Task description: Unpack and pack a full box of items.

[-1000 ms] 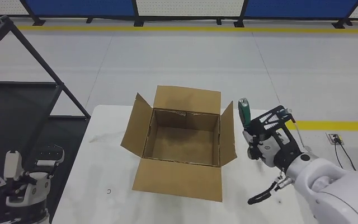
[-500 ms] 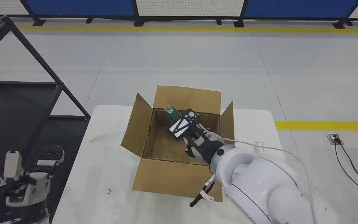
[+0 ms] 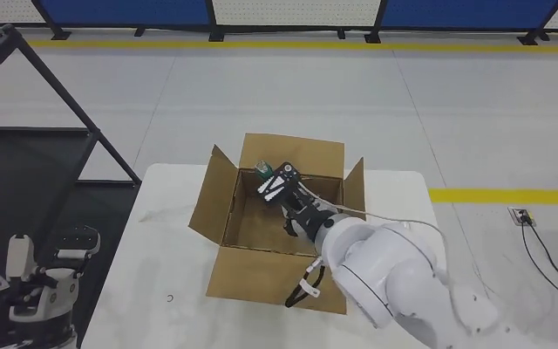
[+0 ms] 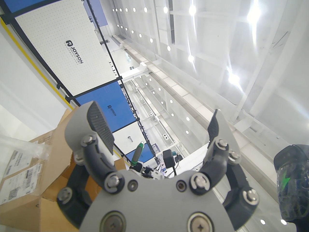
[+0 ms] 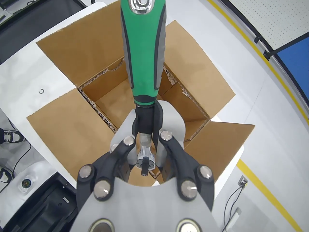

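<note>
A yellow line point(image 3: 261, 44) crosses the pale floor point(image 3: 288, 96) before blue and white partition panels point(image 3: 122, 10), under bright ceiling lights point(image 4: 192, 10).

White table point(image 3: 157, 262) w/ small ring point(image 3: 169, 298); yellow floor line point(image 3: 488, 195), blue panels point(image 3: 131, 10) behind.

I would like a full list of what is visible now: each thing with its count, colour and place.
cardboard box: one, brown, open with flaps spread, on the table
table: one, white, under the box
tool: one, green and grey handle, held above the open box
small ring: one, dark, on the table beside the box
right gripper: shut on the tool's neck, over the box
left gripper: open, empty, pointing towards the ceiling
</note>
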{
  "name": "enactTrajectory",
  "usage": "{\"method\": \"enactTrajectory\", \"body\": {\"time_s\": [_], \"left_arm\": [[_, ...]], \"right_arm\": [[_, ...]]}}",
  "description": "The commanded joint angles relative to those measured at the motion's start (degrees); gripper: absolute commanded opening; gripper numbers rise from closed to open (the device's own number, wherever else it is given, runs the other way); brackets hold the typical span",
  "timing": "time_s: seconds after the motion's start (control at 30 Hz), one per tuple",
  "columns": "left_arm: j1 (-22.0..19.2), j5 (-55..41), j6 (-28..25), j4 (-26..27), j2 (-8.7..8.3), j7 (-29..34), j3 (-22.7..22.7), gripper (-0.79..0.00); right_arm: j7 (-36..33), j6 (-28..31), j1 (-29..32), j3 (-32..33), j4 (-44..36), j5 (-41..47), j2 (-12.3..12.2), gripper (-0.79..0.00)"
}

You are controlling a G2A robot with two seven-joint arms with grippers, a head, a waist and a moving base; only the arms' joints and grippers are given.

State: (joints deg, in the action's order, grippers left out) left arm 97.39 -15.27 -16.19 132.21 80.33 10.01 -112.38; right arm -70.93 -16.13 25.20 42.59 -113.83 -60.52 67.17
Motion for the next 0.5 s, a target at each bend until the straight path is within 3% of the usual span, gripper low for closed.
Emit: {"method": "enactTrajectory", "body": {"time_s": [0.0,0.23,0.33,0.47], "left_arm": [[0.00,0.00,0.00,0.00,0.00,0.00,0.00,0.000],[0.00,0.00,0.00,0.00,0.00,0.00,0.00,0.000],[0.00,0.00,0.00,0.00,0.00,0.00,0.00,0.000],[0.00,0.00,0.00,0.00,0.00,0.00,0.00,0.000]], "right_arm": [[2.96,1.17,2.37,1.87,2.31,2.37,-0.13,-0.785],[8.91,9.70,-3.61,-2.89,19.70,8.83,3.01,-0.785],[10.57,14.03,-7.97,-7.00,29.33,11.79,5.49,-0.785],[10.55,14.90,-13.20,-13.03,41.53,12.95,9.63,-0.785]]}}
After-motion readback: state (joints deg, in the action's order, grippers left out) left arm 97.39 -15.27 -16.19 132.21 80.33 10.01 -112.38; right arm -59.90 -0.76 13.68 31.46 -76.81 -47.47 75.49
